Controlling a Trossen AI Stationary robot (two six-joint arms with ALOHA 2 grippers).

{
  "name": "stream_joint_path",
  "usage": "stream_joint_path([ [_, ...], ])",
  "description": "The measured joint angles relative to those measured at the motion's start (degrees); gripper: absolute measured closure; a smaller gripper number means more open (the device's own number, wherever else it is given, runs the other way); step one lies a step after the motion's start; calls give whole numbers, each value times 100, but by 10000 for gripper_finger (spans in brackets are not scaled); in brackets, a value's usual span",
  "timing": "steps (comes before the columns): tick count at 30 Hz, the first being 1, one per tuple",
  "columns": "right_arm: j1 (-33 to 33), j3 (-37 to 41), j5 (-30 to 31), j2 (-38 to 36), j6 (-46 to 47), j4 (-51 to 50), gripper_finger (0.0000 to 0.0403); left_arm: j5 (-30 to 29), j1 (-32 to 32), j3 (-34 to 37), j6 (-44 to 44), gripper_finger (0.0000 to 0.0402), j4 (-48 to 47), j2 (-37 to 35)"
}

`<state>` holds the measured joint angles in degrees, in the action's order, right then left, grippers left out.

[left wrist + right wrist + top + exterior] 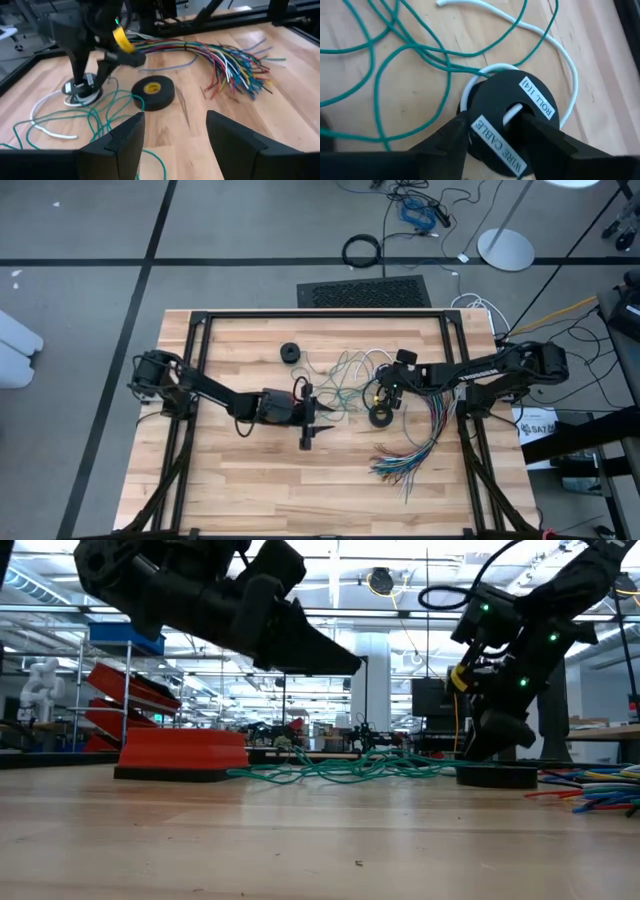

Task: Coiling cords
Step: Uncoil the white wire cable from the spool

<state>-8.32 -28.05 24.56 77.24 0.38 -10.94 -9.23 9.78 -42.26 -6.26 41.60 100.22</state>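
Nearest the lens: small round black spool (507, 117) with white labels, right end effector (492, 131) straddling it, fingers apart, one in the centre hole, not yet clamped. Risk, as a guess: dragging the white cord (520, 30) into the tangled teal-green cord (395, 55) alongside. Left end effector (308, 430) hovering well apart, fingers spread, empty, above the wooden worktop (200, 480).

Overhead, table-level and two close wrist views share the table (250, 480).

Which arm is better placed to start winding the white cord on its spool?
Right. Its claw straddles the round black spool joined to the thin white cord. The left claw hovers open, apart from both.
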Motion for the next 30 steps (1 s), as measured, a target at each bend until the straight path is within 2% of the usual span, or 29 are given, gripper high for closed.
stream_joint_path([
  [3, 7, -13, 182, 152, 117, 56, 284, 1, 4, -6, 0, 182, 66, -7],
  [8, 132, -26, 710, 101, 283, -110, 377, 1, 13, -6, 4, 182, 63, -11],
  [10, 232, -44, 880, -34, 304, -281, 393, 0, 21, -6, 7, 182, 51, -11],
  [13, 357, -210, 801, -295, 370, -854, 393, 0, 48, -6, 7, 182, 48, -11],
  [16, 404, -508, 352, -575, 344, -1578, 399, 0, 51, -6, 0, 182, 46, -11],
  [22, 389, -1200, -1660, -921, 217, -2839, 401, -22, 47, -6, -2, 182, 19, -11],
  [24, 391, -1377, -2148, -996, 199, -3054, 401, -22, 46, -6, -9, 182, 16, -11],
  [26, 397, -1491, -2373, -1103, 149, -3157, 401, -22, 44, -6, -15, 182, 16, -11],
  [30, 398, -1661, -2377, -1433, 79, -3049, 401, -22, 46, -6, -17, 182, 1, -13],
])
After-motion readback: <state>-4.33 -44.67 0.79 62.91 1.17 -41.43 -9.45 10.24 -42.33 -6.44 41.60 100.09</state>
